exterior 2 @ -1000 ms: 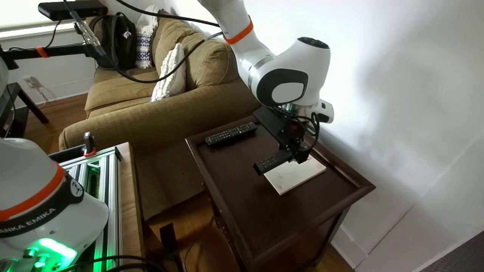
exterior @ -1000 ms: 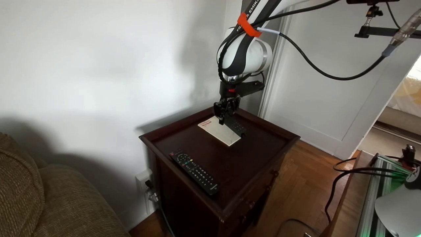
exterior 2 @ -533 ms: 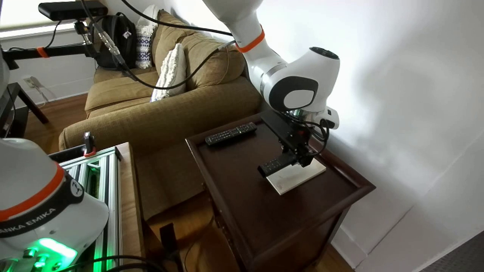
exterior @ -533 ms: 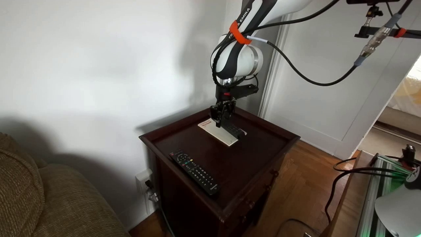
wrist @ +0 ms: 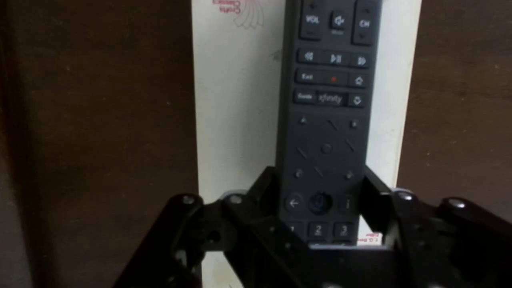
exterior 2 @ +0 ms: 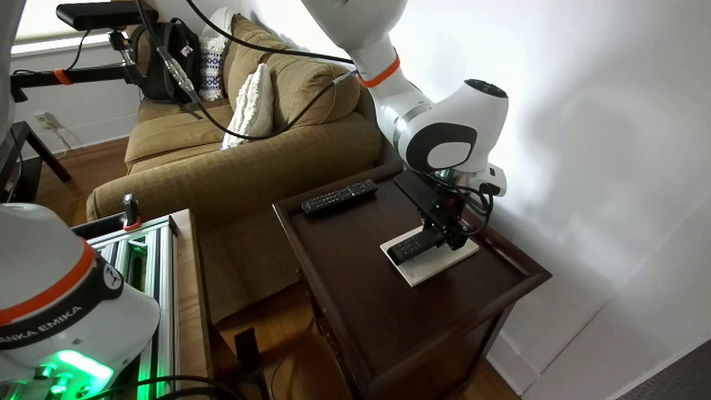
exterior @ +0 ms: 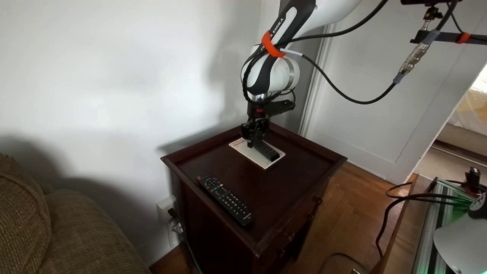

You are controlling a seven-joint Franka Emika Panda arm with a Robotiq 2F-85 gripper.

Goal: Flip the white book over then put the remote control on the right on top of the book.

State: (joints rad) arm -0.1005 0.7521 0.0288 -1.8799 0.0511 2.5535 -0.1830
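Observation:
The white book (exterior: 249,151) lies flat on the dark wooden table; it also shows in an exterior view (exterior 2: 430,270) and the wrist view (wrist: 236,100). My gripper (wrist: 320,188) is shut on the sides of a black remote control (wrist: 326,134). The remote is level over the book, buttons up, and runs along the book's length. It shows in both exterior views (exterior: 268,150) (exterior 2: 414,246). I cannot tell whether it touches the cover. My fingers (exterior: 252,142) hide the remote's far end. They are low over the book in an exterior view (exterior 2: 452,239).
A second black remote (exterior: 224,198) lies near the table edge on the sofa side, also in an exterior view (exterior 2: 340,197). The table (exterior 2: 355,278) has a raised rim. A white wall (exterior 2: 600,166) stands close behind it and a brown sofa (exterior 2: 244,172) beside it.
My gripper has moved lower and sideways across the book with the remote in it. The remote's near end, earlier past the book's edge, is now over the cover. The book has not moved.

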